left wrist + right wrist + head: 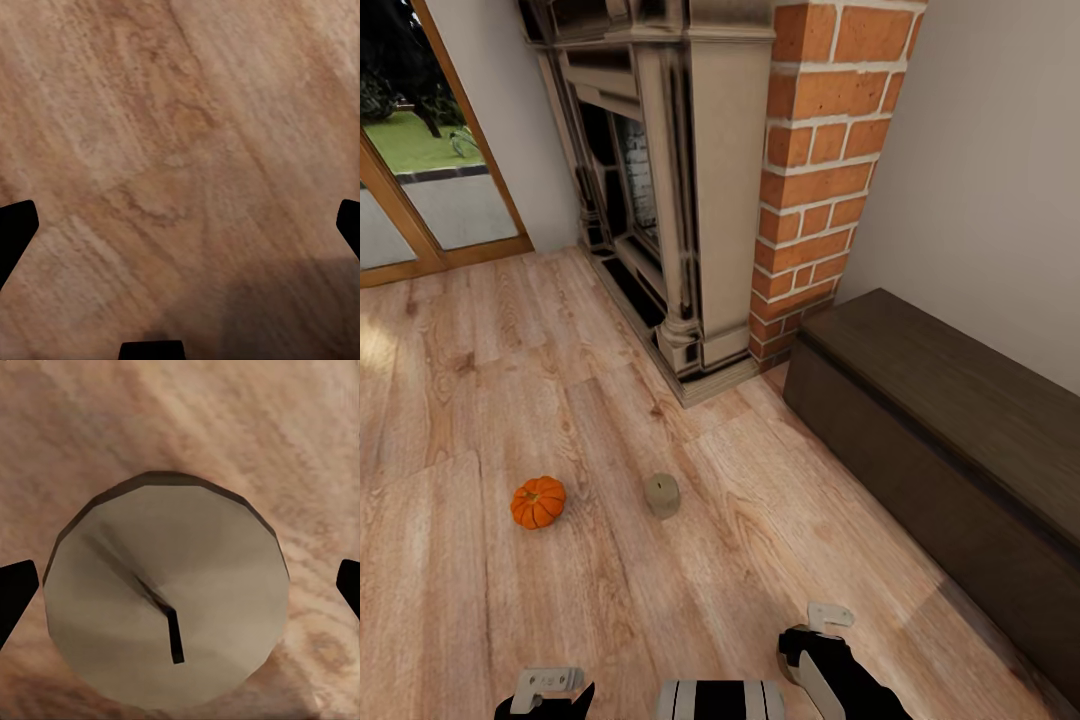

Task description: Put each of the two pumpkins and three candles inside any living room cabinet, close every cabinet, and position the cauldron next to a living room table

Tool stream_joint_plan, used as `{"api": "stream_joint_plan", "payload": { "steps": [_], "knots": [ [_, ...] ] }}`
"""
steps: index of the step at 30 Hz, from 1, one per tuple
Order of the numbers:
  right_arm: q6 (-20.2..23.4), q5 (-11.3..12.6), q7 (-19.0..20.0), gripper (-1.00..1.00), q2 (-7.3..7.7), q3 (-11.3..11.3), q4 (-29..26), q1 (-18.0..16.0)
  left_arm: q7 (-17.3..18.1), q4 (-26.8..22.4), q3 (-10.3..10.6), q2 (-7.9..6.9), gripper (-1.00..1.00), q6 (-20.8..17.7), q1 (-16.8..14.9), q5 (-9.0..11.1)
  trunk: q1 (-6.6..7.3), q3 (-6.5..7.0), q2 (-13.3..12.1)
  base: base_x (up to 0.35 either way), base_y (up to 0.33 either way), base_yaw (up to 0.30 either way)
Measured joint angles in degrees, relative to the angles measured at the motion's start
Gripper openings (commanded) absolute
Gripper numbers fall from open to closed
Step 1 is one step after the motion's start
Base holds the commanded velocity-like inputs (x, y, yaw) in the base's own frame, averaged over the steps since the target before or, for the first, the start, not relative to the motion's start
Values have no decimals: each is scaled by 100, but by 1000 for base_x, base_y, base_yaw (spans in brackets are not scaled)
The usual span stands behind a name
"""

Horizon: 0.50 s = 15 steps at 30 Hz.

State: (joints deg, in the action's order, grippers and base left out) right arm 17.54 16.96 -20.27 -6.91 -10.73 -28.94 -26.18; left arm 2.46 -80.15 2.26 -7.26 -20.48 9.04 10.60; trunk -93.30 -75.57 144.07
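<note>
An orange pumpkin sits on the wood-plank floor, left of centre. A stubby pale candle stands upright a little to its right. In the right wrist view a candle shows from above, wick up, large and close on the floor. My right gripper is open over that candle, its dark fingertips wide of the candle's sides. In the head view my right gripper points down at the bottom edge. My left gripper is open over bare floor. The long dark brown cabinet stands against the right wall, its front flat and shut.
A stone fireplace with a red brick column fills the far middle. A glazed door with a wooden frame is at the far left. Open plank floor lies between me and the fireplace.
</note>
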Motion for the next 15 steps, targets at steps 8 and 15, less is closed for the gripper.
{"api": "stream_joint_plan", "payload": {
  "steps": [8, 15],
  "knots": [
    [-5, -2, 5, 100, 0, -1, -3, -1, 0, 0, 0, 0, 100, 9, 0, 0, -8, -66, 4, 0, 0, 0],
    [-3, -7, 4, 100, -8, -10, -3, 0, 0, 0, 0, 0, 100, 9, 0, 0, -8, -67, 4, 0, 0, 0]
  ]
}}
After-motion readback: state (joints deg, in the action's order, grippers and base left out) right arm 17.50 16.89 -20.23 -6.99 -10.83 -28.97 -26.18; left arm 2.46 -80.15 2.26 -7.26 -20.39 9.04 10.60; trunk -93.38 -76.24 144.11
